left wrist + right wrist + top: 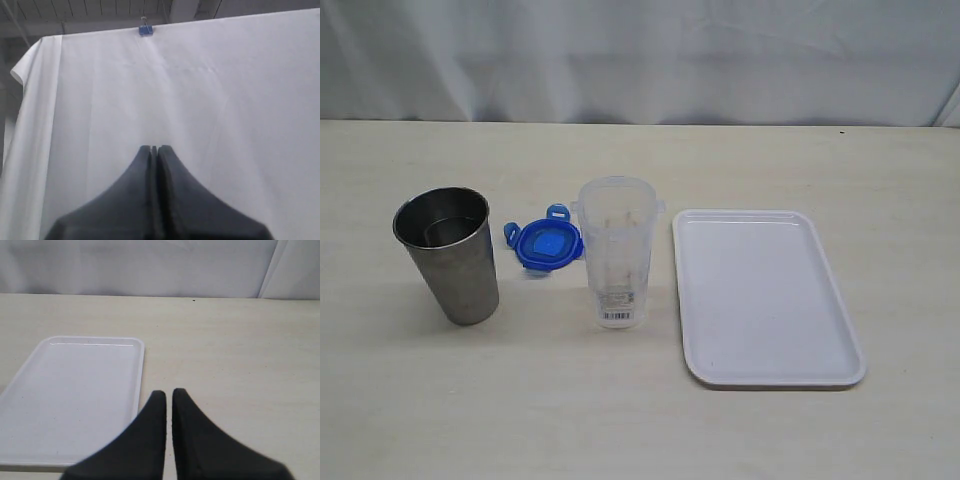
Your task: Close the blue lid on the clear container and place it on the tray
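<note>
Blue plastic on a pale tabletop: the blue lid lies flat on the table, flaps splayed, between the steel cup and the clear container. Its edge sits just beside the container's wall, and we cannot tell whether the two touch. The container stands upright and uncovered, a white label near its base, just left of the tray, which holds nothing.

Neither arm shows in the exterior view. The left gripper has its fingers pressed together on nothing and points up at a white backdrop cloth, far from the work. The right gripper is likewise clenched and empty, with only a thin slit between its fingers, and hangs above the table beside the tray's long rim.

As we read it, no part of the job is done. The lid has yet to be lifted, seated on the container's mouth and snapped down. After that, the closed container must be carried the short way onto the tray.
</note>
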You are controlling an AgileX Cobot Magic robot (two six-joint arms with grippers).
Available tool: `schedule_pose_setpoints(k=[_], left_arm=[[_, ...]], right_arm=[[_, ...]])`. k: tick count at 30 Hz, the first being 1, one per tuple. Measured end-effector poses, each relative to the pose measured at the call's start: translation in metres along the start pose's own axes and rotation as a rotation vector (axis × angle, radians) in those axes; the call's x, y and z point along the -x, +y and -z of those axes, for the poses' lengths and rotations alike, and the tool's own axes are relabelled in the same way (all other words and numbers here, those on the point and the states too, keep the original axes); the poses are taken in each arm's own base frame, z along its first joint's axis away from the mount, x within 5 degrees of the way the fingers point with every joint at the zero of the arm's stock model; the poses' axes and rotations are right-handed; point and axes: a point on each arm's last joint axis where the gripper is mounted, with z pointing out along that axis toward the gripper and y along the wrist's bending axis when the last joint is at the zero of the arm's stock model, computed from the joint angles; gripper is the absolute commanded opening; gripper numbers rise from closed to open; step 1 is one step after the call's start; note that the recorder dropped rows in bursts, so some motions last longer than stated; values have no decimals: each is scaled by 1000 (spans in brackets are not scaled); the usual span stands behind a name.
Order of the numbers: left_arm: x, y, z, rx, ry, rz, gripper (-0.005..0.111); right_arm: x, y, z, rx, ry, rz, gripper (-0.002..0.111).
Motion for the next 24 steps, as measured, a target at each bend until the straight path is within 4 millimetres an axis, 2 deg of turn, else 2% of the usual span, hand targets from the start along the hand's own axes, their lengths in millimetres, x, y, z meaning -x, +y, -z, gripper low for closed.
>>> schedule_pose_setpoints(k=[2, 5, 6, 9, 11, 13, 16, 21, 24], left_arm=[[3, 0, 0, 1, -32, 37, 0], [6, 0, 0, -4, -68, 192, 0], [9, 0, 0, -7, -93, 213, 3], [20, 2, -7, -17, -164, 234, 24], [24, 3, -16, -22, -172, 241, 43], [26, 4, -26, -29, -165, 245, 67], [22, 5, -43, -35, -117, 255, 92], [-8, 0, -67, -70, 71, 257, 94], [-34, -5, -76, -86, 203, 268, 94]], right_arm=[[0, 0, 0, 0, 0, 0, 5], [0, 0, 0, 0, 0, 0, 5], [0, 0, 0, 0, 0, 0, 5], [0, 0, 0, 0, 0, 0, 5], [0, 0, 0, 0, 0, 0, 5], [0, 0, 0, 0, 0, 0, 5], [0, 0, 0, 0, 0, 0, 5], [0, 0, 0, 0, 0, 0, 5], [0, 0, 0, 0, 0, 0, 5]])
